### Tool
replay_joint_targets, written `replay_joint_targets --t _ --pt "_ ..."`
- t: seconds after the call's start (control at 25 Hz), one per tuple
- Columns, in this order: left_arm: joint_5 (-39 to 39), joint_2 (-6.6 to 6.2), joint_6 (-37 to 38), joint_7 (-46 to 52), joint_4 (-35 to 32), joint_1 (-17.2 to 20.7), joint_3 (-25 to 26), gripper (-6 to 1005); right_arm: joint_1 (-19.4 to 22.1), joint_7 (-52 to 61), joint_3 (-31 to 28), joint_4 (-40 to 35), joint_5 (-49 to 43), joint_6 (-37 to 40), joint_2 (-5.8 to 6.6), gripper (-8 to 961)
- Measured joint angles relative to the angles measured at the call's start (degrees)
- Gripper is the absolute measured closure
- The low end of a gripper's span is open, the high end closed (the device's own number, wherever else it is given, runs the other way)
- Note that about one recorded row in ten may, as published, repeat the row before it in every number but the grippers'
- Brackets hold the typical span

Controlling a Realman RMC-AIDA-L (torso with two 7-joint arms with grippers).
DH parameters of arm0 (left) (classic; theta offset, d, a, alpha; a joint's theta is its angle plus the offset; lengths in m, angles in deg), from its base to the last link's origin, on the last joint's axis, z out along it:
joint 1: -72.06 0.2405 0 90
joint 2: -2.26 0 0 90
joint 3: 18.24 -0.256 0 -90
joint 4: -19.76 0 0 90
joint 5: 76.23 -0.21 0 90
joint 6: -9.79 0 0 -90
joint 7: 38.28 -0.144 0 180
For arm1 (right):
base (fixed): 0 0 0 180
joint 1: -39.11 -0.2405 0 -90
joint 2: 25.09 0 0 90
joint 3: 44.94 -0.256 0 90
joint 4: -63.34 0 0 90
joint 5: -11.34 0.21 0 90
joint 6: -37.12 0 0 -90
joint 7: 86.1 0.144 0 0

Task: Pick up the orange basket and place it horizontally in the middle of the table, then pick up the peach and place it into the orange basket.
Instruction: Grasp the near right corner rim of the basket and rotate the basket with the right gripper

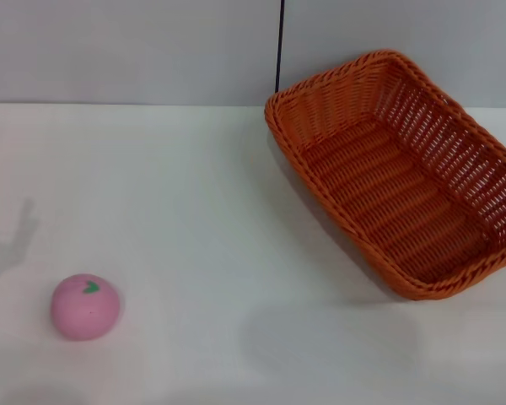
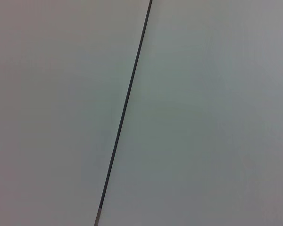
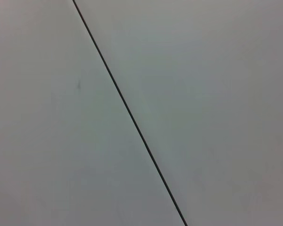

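Orange wicker basket (image 1: 405, 177) sitting angled on tabletop (image 1: 219, 211) far right, pink peach (image 1: 85, 306) lying near left, well apart, neither pincer showing, both grips empty, wrist views showing only grey wall seam (image 2: 127, 101).

No readable text, label, brand or number anywhere, on any surface in view.

Plain pale grey wall (image 3: 203, 94), one thin dark seam (image 3: 132, 115) diagonally across it, no end effector visible.
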Motion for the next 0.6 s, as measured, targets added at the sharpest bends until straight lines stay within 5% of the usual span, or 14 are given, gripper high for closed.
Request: replay_joint_targets --t 0.6 --pt "-0.1 -0.23 -0.2 0.1 0.0 -0.9 -1.1 184 0.7 0.0 -0.5 -0.7 0.0 0.3 0.04 342"
